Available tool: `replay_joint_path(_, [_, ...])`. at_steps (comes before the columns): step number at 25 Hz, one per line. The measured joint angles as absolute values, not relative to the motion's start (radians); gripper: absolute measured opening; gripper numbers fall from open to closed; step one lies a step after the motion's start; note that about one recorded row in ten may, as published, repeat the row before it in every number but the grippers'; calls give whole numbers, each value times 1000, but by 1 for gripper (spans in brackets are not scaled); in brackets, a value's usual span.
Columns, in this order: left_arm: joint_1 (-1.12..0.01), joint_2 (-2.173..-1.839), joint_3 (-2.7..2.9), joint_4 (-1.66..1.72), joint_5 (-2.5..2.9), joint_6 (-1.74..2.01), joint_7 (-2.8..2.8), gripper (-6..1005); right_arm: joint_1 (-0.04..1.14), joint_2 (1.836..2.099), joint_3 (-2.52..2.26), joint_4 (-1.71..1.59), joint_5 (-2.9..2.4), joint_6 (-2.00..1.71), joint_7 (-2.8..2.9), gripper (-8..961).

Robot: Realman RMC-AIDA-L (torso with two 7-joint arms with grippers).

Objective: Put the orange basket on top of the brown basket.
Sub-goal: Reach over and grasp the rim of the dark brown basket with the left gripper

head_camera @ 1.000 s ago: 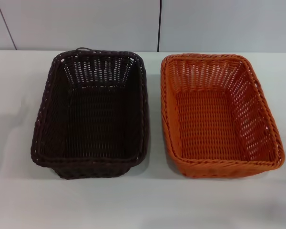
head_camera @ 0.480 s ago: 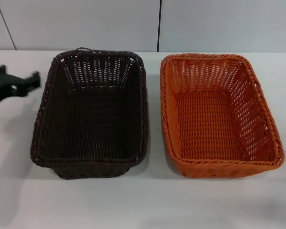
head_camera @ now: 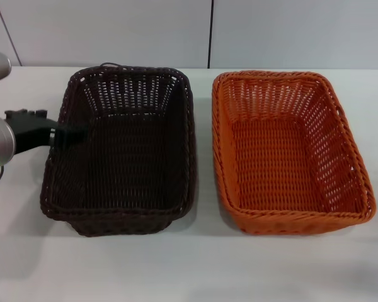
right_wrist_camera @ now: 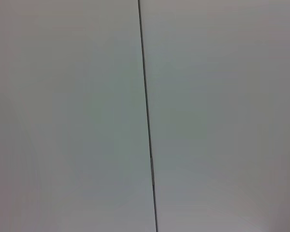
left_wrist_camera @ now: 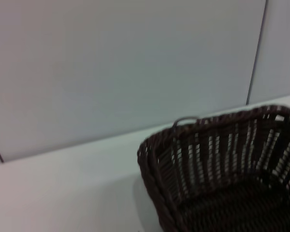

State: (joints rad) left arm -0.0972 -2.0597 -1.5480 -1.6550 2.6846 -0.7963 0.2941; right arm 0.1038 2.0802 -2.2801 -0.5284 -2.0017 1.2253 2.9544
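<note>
The table (head_camera: 189,277) carries the brown basket (head_camera: 123,151) at 9 o'clock and the orange basket (head_camera: 290,151) at 3 o'clock, apart. The left gripper (head_camera: 72,133) sits at the brown basket's 9 o'clock rim; its opening cannot be told, apparently empty.

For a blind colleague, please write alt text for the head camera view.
Two rectangular woven wicker-style baskets sit side by side, apart, on a white table: a very dark brown basket on the left and a bright orange basket on the right, both empty. The left gripper reaches in from the left edge, at the brown basket's left rim.
</note>
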Motion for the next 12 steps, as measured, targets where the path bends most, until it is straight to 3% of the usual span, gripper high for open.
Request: replay_joint_path(12, [-172,-2061,-1555,-1517,2686,-805,296,801,106,2080,-2286,-519,-2002,1219,2954,821])
